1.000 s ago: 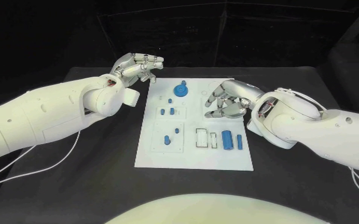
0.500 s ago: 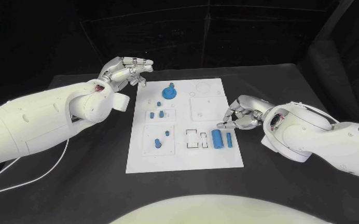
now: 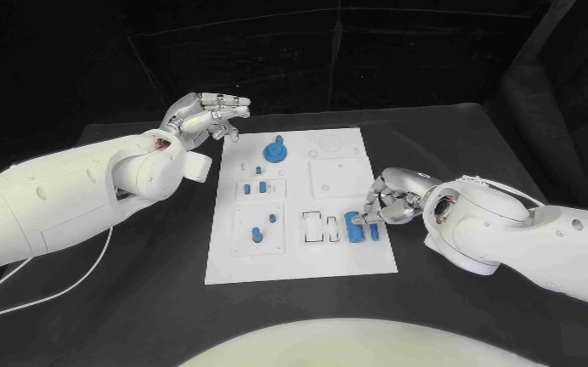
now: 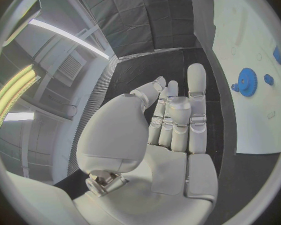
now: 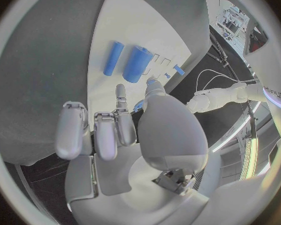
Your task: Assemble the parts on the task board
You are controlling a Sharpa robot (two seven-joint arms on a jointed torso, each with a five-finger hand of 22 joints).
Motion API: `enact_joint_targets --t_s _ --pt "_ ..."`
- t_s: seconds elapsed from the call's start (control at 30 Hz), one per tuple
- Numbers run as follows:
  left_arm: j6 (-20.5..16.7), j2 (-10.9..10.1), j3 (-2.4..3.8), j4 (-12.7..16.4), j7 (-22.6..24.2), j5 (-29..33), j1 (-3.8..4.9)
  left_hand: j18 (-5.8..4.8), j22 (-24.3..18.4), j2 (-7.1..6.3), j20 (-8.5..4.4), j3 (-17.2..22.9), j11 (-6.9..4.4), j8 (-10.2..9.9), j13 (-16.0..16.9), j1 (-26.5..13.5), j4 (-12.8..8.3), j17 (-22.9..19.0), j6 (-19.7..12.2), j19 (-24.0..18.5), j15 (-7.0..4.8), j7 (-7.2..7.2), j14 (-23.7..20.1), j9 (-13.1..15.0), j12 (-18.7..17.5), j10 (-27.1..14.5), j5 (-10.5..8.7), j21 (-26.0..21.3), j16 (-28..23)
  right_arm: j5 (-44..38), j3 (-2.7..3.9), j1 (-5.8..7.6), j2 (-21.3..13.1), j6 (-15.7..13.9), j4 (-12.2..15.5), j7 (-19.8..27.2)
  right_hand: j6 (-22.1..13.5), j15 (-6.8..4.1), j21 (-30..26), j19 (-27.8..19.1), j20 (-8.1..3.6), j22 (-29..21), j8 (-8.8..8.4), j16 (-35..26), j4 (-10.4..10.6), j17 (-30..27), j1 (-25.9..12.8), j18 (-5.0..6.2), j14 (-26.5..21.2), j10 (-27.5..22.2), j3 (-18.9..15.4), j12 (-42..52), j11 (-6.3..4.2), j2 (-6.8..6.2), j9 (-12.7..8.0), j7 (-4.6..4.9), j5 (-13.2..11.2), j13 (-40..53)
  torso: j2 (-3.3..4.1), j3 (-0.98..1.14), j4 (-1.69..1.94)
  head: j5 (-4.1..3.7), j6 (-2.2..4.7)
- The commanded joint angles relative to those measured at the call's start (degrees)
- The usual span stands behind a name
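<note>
We see the task board (image 3: 300, 256) lying flat in the middle of the black tabletop (image 3: 466, 299), and our attention goes to the two blue cylinders near its right edge: a thick cylinder (image 3: 353, 227) and, just beside it, a thin cylinder (image 3: 372, 232). The right robot hand (image 3: 390, 201) hangs just over them with its fingers curled downward and a small gap between thumb and fingers; we cannot tell whether the fingertips touch either part, and nothing looks lifted. In the right wrist view the thick cylinder (image 5: 137, 64) and the thin cylinder (image 5: 113, 58) lie side by side on the board, apart from the fingertips (image 5: 120, 92). The left robot hand (image 3: 208, 114) is raised beyond the board's far left corner, fingers loosely bent and holding nothing. We judge these parts to be light, rigid plastic with smooth round sides, so they will likely roll or slip if pushed from one side. We think the best hold is a pinch across the middle of a cylinder's length, thumb against fingers, squeezing gently. The blue gear (image 3: 277, 152) stands at the board's far end, well apart.
</note>
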Motion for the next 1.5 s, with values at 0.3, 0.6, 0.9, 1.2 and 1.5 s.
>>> enact_joint_targets --t_s 0.3,0.6,0.9,1.2,1.5 --pt "0.79 0.18 -0.01 -0.22 0.16 0.04 0.05 1.16 -0.09 0.52 0.34 -0.42 0.01 0.37 0.07 -0.01 -0.03 -0.04 -0.50 0.00 0.01 -0.01 -0.50 -0.01 0.28 -0.50 0.07 -0.34 -0.32 -2.93 -0.02 -1.64 2.04 2.26 -1.13 -0.87 -0.90 0.16 0.67 0.72 0.19 0.62 1.34 0.54 -0.05 7.96 -0.24 -0.58 4.48 0.58 -0.34 0.36 -0.05 0.72 0.71 -0.02 0.63 2.98 0.11 -0.10 0.07 0.01 0.00" --pt "0.90 0.20 -0.05 -0.29 0.13 0.04 0.05 1.16 -0.09 0.52 0.34 -0.42 0.01 0.37 0.07 -0.01 -0.03 -0.04 -0.50 0.00 0.01 -0.01 -0.50 -0.01 0.28 -0.50 0.07 -0.34 -0.32 -3.78 -0.02 -2.11 3.35 3.39 -2.82 -0.98 -1.42 0.15 0.79 0.71 0.18 0.83 2.14 0.62 -0.12 8.12 0.21 -0.61 4.49 0.52 -0.22 0.30 -0.07 1.40 1.18 -0.03 1.18 3.06 0.12 -0.14 0.20 0.11 -0.12" --pt "1.01 0.20 -0.13 -0.33 0.00 0.04 0.04 1.16 -0.09 0.52 0.34 -0.42 0.01 0.37 0.07 -0.01 -0.03 -0.04 -0.50 0.00 0.01 -0.01 -0.50 -0.01 0.28 -0.50 0.07 -0.34 -0.32 -4.27 -0.02 -2.84 4.76 3.84 -4.04 -1.09 -1.92 0.09 0.98 0.69 0.15 1.18 3.77 0.69 -0.28 8.29 1.18 -0.65 4.50 0.45 -0.09 0.09 -0.17 3.09 2.13 -0.16 2.95 3.13 0.17 -0.19 0.12 0.23 -0.19" --pt "0.99 0.10 -0.18 -0.30 0.07 0.04 0.04 1.16 -0.11 0.61 0.37 -0.52 0.07 0.42 0.10 -0.19 0.08 -0.05 -0.58 0.01 0.05 0.05 -0.53 -0.01 0.44 -0.65 0.05 -0.39 -0.28 -1.98 0.00 -3.03 3.78 -1.50 -2.57 0.18 -1.75 -0.19 1.34 0.80 -0.07 1.81 5.64 0.83 -0.56 8.63 2.27 -0.73 4.56 0.80 -0.10 0.22 -0.52 5.80 3.54 -0.56 5.14 3.70 0.12 -0.21 0.06 0.48 -0.22" --pt "1.07 0.18 -0.21 -0.40 0.04 0.04 0.03 1.16 -0.11 0.61 0.37 -0.52 0.07 0.42 0.10 -0.19 0.08 -0.05 -0.58 0.01 0.05 0.05 -0.53 -0.01 0.44 -0.65 0.05 -0.39 -0.28 0.93 0.05 -3.00 2.25 -9.90 0.99 4.10 -1.97 -0.40 1.49 0.83 -0.33 2.06 6.47 0.99 -1.23 9.00 4.20 -0.75 4.63 0.97 -0.37 0.16 -0.74 6.51 4.65 -0.77 8.33 3.97 0.14 -0.28 0.22 0.35 -0.06"
